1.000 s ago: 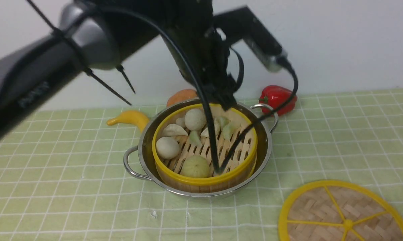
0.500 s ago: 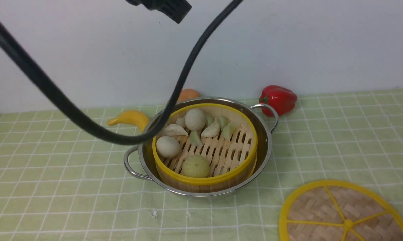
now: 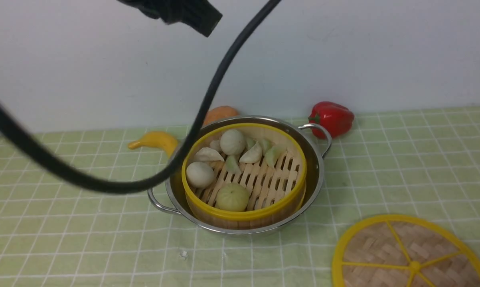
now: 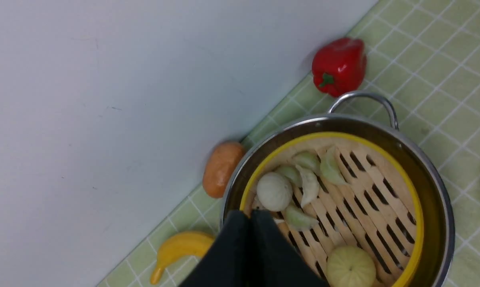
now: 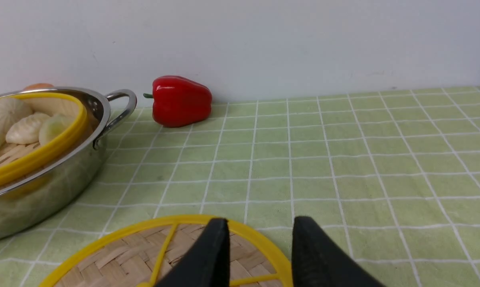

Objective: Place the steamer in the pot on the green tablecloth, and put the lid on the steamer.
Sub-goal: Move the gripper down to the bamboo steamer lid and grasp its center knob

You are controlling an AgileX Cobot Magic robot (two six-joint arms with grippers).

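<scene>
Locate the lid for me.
In the front view the lid lies flat on the green tablecloth at the robot's near right, apart from the pot.

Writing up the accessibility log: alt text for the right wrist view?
The right gripper, jaws open, is held well above the level of the yellow-rimmed lid, which lies flat on the green tablecloth. Beyond it, the steamer with buns sits inside the pot, and a red pepper lies past the pot.
</scene>
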